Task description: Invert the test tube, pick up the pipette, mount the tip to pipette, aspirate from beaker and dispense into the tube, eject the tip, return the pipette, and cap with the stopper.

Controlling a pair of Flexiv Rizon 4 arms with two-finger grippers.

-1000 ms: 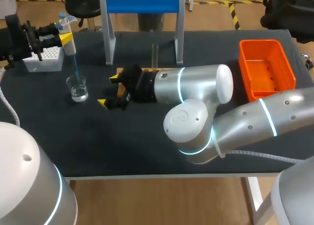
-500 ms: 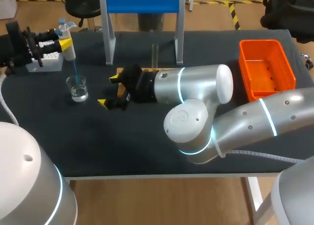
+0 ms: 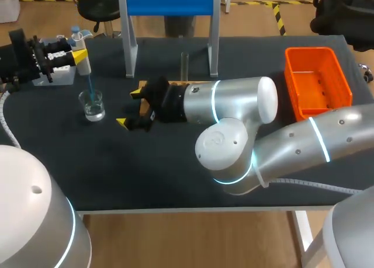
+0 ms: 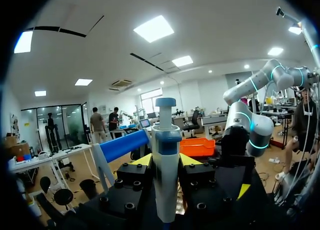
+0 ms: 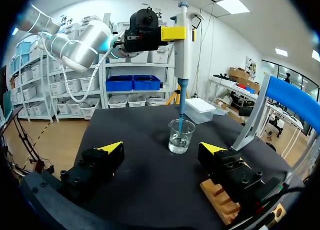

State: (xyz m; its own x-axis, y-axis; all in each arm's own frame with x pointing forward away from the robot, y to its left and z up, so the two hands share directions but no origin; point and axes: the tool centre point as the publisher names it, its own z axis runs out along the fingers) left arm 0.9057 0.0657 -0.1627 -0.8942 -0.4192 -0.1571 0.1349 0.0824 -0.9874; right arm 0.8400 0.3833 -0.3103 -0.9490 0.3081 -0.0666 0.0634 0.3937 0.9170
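Pipette tip in the beaker

The right gripper point(image 3: 129, 107) sits low over the dark tabletop point(image 3: 175, 174), its fingers spread wide with nothing between them. A wooden block point(image 5: 220, 199) lies just beside one finger. Ahead of this gripper stands the glass beaker point(image 5: 181, 136) with water in it. Over the beaker, the left gripper point(image 4: 165, 162) pinches the pipette point(image 4: 165, 140) from two sides. The pipette's blue tip point(image 5: 181, 107) points down into the beaker.

Left pincer point(image 4: 166, 160) clamps pipette point(image 4: 166, 137); orange bin point(image 4: 198, 146) lies ahead.
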